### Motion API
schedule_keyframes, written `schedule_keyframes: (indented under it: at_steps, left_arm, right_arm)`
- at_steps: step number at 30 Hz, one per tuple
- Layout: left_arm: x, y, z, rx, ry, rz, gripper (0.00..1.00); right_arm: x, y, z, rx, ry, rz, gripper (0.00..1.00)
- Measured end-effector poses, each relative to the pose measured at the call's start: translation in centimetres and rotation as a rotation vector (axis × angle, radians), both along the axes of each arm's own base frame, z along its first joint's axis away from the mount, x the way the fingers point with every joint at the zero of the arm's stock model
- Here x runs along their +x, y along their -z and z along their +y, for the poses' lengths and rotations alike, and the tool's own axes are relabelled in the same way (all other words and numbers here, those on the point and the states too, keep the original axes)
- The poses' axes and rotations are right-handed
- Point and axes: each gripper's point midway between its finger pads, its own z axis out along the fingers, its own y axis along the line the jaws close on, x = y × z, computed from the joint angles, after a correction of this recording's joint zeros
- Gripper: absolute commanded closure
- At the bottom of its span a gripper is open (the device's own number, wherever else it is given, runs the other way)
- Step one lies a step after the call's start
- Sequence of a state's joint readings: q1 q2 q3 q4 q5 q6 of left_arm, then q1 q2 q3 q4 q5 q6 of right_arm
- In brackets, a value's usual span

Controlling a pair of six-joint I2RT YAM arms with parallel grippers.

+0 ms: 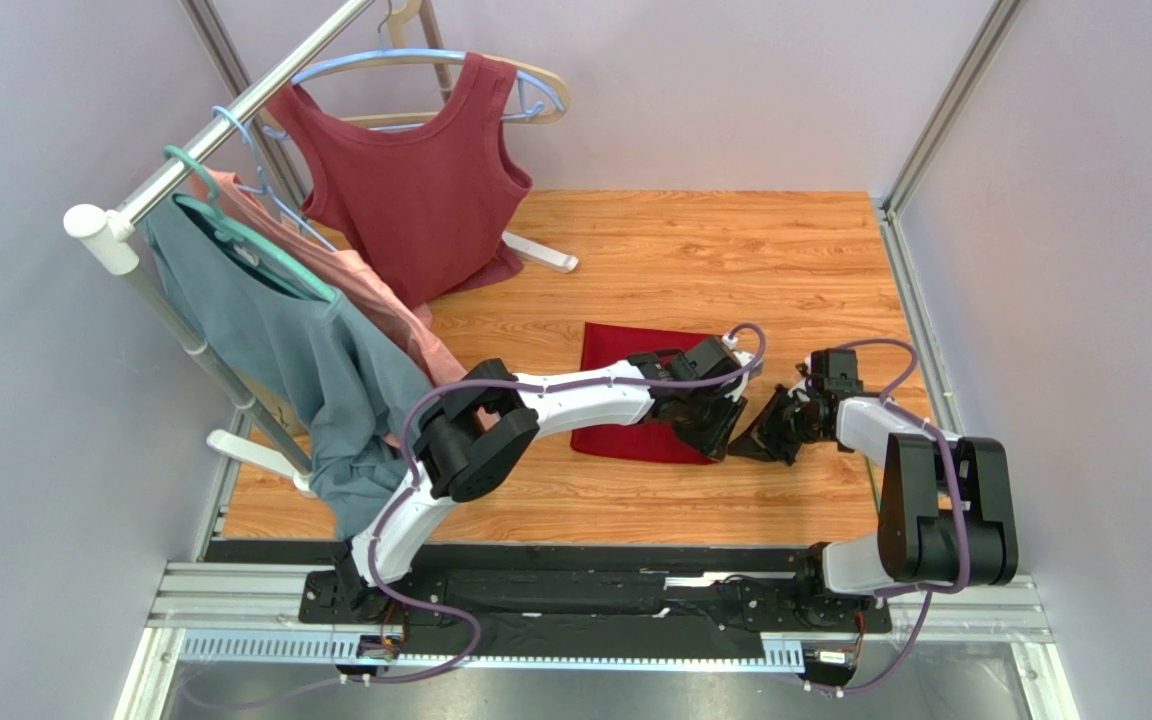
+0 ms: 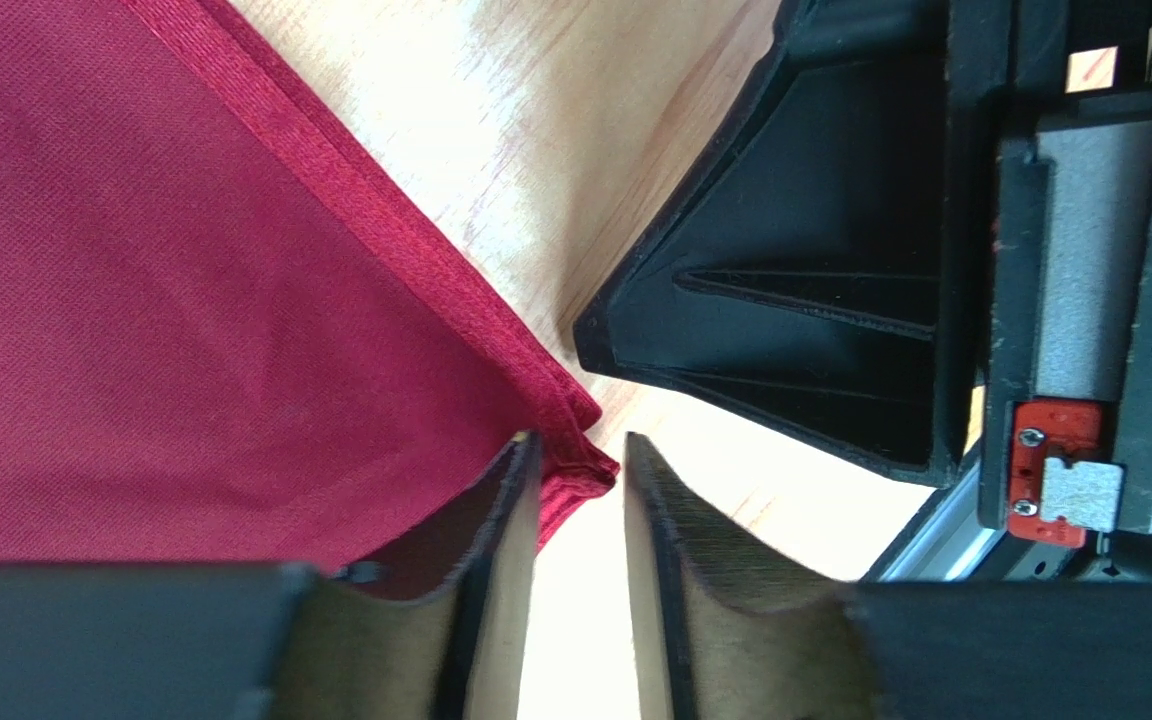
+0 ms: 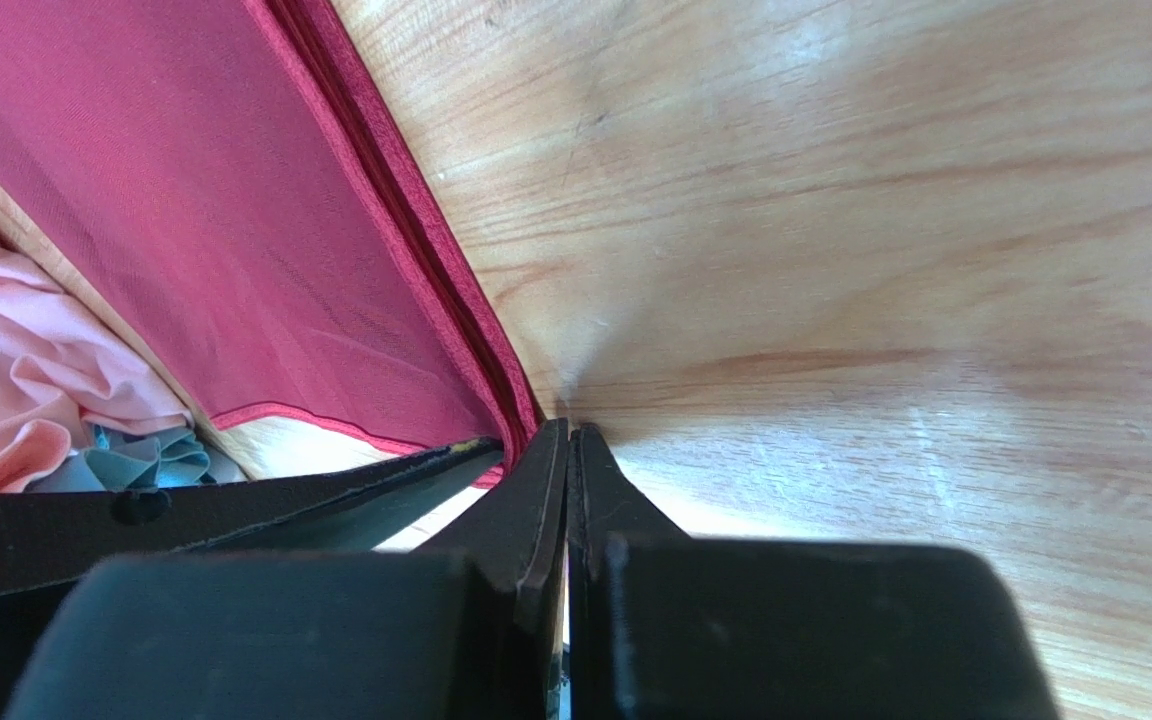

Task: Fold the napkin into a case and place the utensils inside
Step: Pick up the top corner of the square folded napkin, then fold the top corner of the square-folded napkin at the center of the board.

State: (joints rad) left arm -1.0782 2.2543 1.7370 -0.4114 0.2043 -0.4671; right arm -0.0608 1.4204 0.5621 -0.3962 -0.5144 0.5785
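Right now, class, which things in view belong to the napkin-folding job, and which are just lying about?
Belong to the job:
napkin (no utensils in view)

Just lying about:
maroon top
teal shirt
pink garment
rack

The napkin (image 1: 635, 342) is bright crimson, faintly shiny. The surface (image 1: 717, 248) shows honey wood grain; the top (image 1: 409, 188) is dull maroon.

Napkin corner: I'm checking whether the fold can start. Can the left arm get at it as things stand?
Probably yes: the open jaws of the left gripper straddle a corner of the napkin, with nothing in between. The shut right gripper sits close beside that corner but does not cover it.
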Motion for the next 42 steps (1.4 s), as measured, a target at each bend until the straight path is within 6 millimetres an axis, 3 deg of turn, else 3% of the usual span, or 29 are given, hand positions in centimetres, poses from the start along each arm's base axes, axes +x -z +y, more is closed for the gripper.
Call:
schedule_keyframes:
  at_steps: [11,16,19,23,29,35,42]
  left_arm:
    - [0.0,0.1,0.3,0.013,-0.010,0.003,1.00]
    - [0.1,-0.4,0.6,0.015,-0.013,-0.005,1.00]
    - [0.5,-1.6,0.9,-0.005,-0.018,-0.003,0.95]
    - [1.1,-3.0,0.7,-0.054,-0.017,0.002,1.00]
    - [1.9,-3.0,1.2,-0.058,-0.025,0.010,1.00]
    - [4.5,-2.5,5.0,0.030,-0.053,0.001,1.00]
    - [12.2,-2.6,13.0,0.162,-0.184,-0.044,1.00]
  right_arm:
    - [0.0,0.0,0.2,0.016,-0.005,0.002,1.00]
    - [0.0,0.0,0.2,0.015,-0.006,0.001,1.00]
    - [0.0,0.0,0.2,0.015,-0.008,0.000,1.00]
    - [0.0,0.0,0.2,0.015,-0.008,0.000,1.00]
    - [-0.1,0.0,0.1,0.007,-0.014,-0.005,1.00]
    - [-0.1,-1.0,0.1,-0.045,-0.057,-0.032,1.00]
    - [3.2,-3.9,5.2,-0.044,-0.236,-0.146,1.00]
